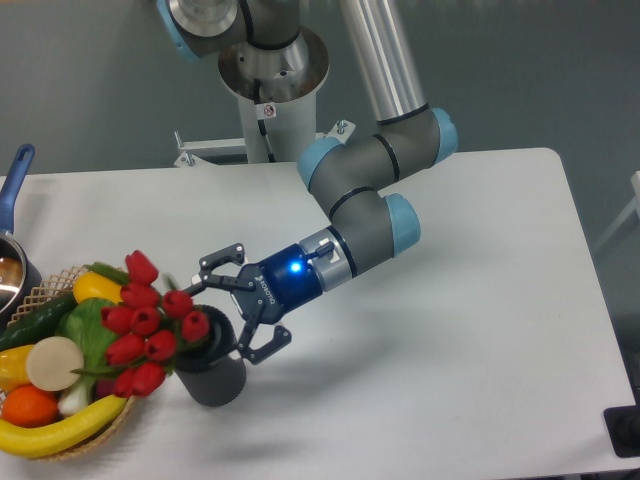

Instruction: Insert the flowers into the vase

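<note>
The flowers (148,325), a bunch of red tulip buds with a few green leaves, sit at the mouth of the vase (214,377) and lean left over the basket. The vase is a small dark cylinder standing upright near the table's front left. The stems are hidden behind the buds and the vase rim, so I cannot tell how deep they sit. My gripper (224,318) points left, just right of the buds and above the vase mouth. Its jaws are spread wide, one finger above the buds' right side and one by the vase's upper right, holding nothing.
A woven basket (108,432) of fruit and vegetables, with a banana (50,436), stands a little left of the vase. A pot with a blue handle (14,180) is at the left edge. The robot base (270,80) stands at the back. A black object (625,430) is at the front right corner.
</note>
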Robot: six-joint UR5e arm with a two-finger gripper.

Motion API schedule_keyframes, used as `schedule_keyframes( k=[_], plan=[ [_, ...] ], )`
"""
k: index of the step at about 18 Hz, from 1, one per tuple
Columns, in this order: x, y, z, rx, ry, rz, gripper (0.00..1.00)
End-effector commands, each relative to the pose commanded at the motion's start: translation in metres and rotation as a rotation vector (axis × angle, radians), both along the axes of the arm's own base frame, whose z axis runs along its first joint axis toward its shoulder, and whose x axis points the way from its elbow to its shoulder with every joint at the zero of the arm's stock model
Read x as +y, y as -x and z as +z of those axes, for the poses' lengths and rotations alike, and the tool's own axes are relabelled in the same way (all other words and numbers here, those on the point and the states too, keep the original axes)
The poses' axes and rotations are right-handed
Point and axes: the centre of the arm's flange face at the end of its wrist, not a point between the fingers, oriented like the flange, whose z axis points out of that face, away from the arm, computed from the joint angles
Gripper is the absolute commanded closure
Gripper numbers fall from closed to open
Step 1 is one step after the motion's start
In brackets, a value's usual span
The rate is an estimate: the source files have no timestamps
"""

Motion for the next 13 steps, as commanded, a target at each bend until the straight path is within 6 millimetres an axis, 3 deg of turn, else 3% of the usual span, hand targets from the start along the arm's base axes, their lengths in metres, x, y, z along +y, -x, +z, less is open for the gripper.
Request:
schedule_keyframes(
  k=[5,10,13],
  plan=[
    [-0.039,0.03,0.03,0.102,0.04,0.09,0.0],
    [-0.084,0.096,0.06,0.244,0.11,0.225,0.0],
    [-0.119,0.133,0.057,0.369,0.179,0.294,0.0]
  ],
)
